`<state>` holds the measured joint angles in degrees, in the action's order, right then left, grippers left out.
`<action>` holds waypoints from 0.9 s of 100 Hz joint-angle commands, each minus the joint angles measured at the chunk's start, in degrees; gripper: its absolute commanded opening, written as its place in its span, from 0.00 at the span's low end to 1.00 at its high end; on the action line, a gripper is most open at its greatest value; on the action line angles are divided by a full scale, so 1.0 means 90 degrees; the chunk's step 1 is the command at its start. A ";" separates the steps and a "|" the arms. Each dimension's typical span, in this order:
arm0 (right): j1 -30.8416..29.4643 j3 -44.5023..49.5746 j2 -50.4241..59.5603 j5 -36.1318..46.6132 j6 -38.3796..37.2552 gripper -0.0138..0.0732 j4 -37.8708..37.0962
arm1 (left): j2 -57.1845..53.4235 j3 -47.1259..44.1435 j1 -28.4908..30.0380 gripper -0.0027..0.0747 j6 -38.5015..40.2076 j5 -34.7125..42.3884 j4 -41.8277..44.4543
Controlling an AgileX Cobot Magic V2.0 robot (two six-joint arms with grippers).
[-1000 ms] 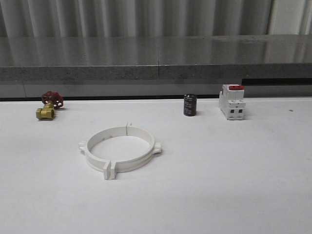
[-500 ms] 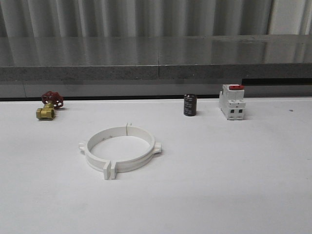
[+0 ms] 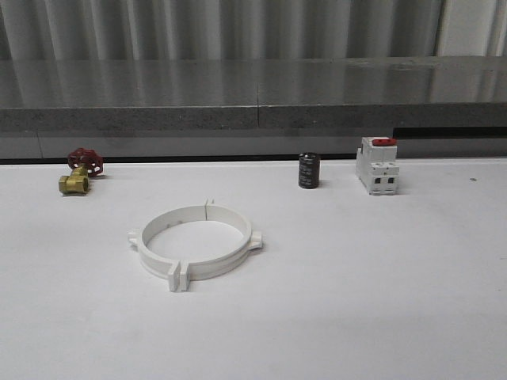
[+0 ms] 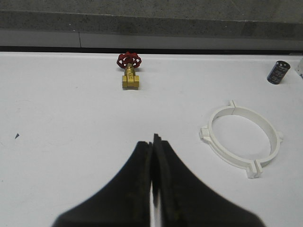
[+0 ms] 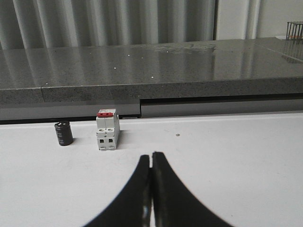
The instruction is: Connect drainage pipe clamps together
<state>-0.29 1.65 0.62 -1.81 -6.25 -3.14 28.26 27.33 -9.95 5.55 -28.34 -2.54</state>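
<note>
The two white plastic drainage pipe clamps (image 3: 195,242), each a smooth semicircular half-ring with flat flange tabs at its ends, lie flat on the matte white table (image 3: 380,293) joined into one closed hoop; their paired tabs meet at a seam on the near side and at another on the far side, and a small lug juts out from each flank of the ring. In the left wrist view the same hoop (image 4: 242,138) shows a thin upright wall and an open centre through which bare tabletop is seen. Beyond the hoop and off to its left stands a small brass valve (image 3: 77,177) with a red spoked handwheel (a glossy yellow metal body, far narrower than the hoop). Beyond the hoop to its right sits a short black cylindrical capacitor (image 3: 309,171) standing on end, and farther right from it a white boxy breaker block with a red switch on top (image 3: 376,165). Behind all of these runs a grey speckled stone-like ledge (image 3: 253,95) with a polished, reflective top. The left gripper (image 4: 152,142) has its dark, curved fingers pressed together with nothing between them, well apart from the hoop. The right gripper (image 5: 151,159) is likewise closed and empty, its black tapered fingers meeting at the tips, well away from the breaker block (image 5: 107,130).
</note>
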 commanded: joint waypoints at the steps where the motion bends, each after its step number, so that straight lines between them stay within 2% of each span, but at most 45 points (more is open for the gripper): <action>1: -0.0018 -0.0124 0.0115 0.0560 0.0041 0.08 0.0014 | 0.0025 0.0171 0.0020 0.01 0.0000 0.0460 -0.0072; 27: -0.0018 -0.0124 0.0115 0.0560 0.0041 0.08 0.0014 | 0.0025 0.0171 0.0020 0.01 0.0000 0.0460 -0.0072; 39: -0.0018 -0.0124 0.0115 0.0560 0.0041 0.08 0.0014 | -0.0134 -0.0003 0.0020 0.01 0.0000 0.0931 0.0208; 65: -0.0018 -0.0124 0.0115 0.0560 0.0041 0.08 0.0014 | -0.1438 -0.1532 0.0035 0.01 0.0000 0.2560 0.0205; 90: -0.0018 -0.0124 0.0115 0.0560 0.0041 0.08 0.0014 | -0.2894 -0.2918 0.0486 0.01 0.0000 0.2895 0.0205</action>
<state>-0.29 1.65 0.62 -1.69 -6.25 -3.14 5.03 2.32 -7.09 5.55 -7.95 -0.68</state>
